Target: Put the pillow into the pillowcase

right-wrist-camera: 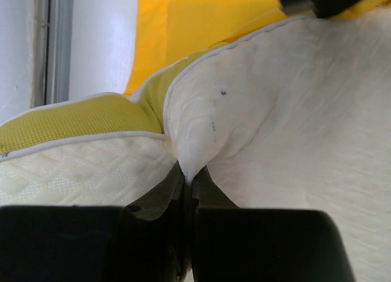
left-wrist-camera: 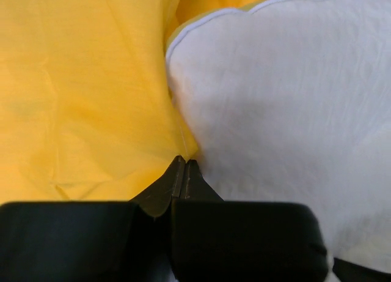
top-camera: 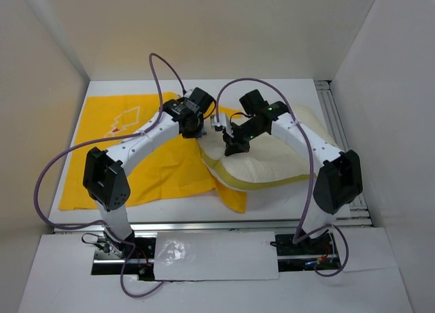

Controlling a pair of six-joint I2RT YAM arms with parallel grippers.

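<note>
Clamps a pinched-up fold of pillow [right-wrist-camera: 275, 111] in the right gripper [right-wrist-camera: 189, 172], fingers tight on white cloth beside the green side band [right-wrist-camera: 79, 120]. Nips yellow pillowcase [left-wrist-camera: 79, 98] cloth in the left gripper [left-wrist-camera: 184, 167], fingers together, right against the pillow. From above, shows pillowcase spread flat at left, pillow just right of it, left end overlapping that cloth's right edge.

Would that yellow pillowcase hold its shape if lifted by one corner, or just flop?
Probably floppy: the pillowcase lies flat and creased. Likely light, as the cloth looks thin. Pushed, it'd probably bunch, like beside the pillow.
</note>
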